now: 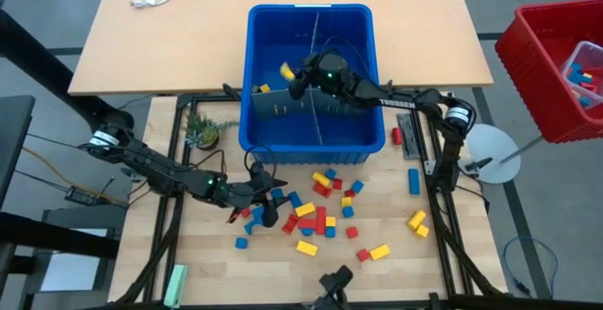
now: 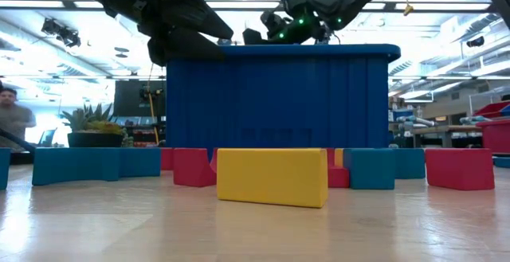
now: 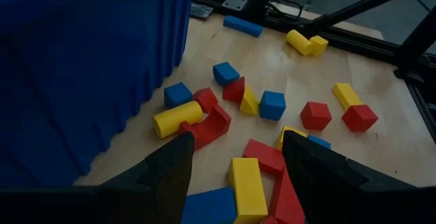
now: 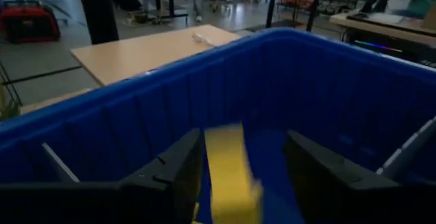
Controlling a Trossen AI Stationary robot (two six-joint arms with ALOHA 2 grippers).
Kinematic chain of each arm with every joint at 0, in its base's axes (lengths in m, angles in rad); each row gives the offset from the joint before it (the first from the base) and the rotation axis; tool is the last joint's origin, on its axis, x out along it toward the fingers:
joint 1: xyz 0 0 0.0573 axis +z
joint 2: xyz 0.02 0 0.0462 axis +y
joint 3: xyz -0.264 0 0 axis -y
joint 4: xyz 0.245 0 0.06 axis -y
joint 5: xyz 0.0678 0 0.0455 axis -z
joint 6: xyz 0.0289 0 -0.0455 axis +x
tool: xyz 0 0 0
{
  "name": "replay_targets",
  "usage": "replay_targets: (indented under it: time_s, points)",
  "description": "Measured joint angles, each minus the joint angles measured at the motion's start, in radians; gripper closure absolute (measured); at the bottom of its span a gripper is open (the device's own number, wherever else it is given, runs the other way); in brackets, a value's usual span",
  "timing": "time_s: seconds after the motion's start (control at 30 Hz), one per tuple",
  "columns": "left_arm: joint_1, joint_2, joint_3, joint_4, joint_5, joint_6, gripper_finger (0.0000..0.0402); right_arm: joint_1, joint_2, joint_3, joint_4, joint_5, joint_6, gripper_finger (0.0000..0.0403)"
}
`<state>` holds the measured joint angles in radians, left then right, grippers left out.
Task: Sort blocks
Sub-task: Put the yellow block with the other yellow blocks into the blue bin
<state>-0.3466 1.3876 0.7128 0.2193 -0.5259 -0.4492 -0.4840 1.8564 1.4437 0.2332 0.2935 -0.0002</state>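
Several red, yellow and blue blocks lie loose on the wooden table in front of the blue bin. My left gripper hovers open well above the left end of the pile, over a yellow block and red ones, touching none. My right gripper reaches over the bin's far left compartment, fingers open. A yellow block shows blurred between them over the bin's inside, and from above as the yellow block. My right gripper points nearly level across the bin's top. The yellow block shows a clear gap to one finger. It lies close beside the other finger, and I cannot tell whether they touch.
Grey divider panels split the bin into compartments. A small potted plant stands left of the bin. A red bin with blocks sits at the far right, and a pale green bar lies near the front left. More blocks lie right.
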Motion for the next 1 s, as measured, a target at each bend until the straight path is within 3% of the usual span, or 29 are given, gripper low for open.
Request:
replay_targets:
  time_s: [0.27, 0.5, 0.6, 0.77, 1.0]
  points:
    - [0.000, 0.000, 0.000, -0.010, 0.000, 0.000, 0.0168, 0.049, -0.174, 0.000, -0.193, -0.022, -0.098, 0.0148]
    - [0.000, 0.000, 0.000, -0.008, 0.001, -0.001, 0.0168, 0.207, -0.491, 0.003, -0.534, -0.402, -0.067, 0.0149]
    - [0.000, 0.000, 0.000, -0.008, 0.001, -0.001, 0.0168, 0.284, -0.588, 0.003, -0.708, -0.476, -0.011, 0.0156]
    - [0.000, 0.000, 0.000, -0.007, 0.003, -0.001, 0.0168, 0.440, -0.652, 0.003, -0.970, -0.506, 0.140, 0.0167]
    - [0.000, 0.000, 0.000, -0.007, 0.003, 0.000, 0.0168, 0.658, -0.601, -0.028, -1.185, -0.455, 0.250, 0.0182]
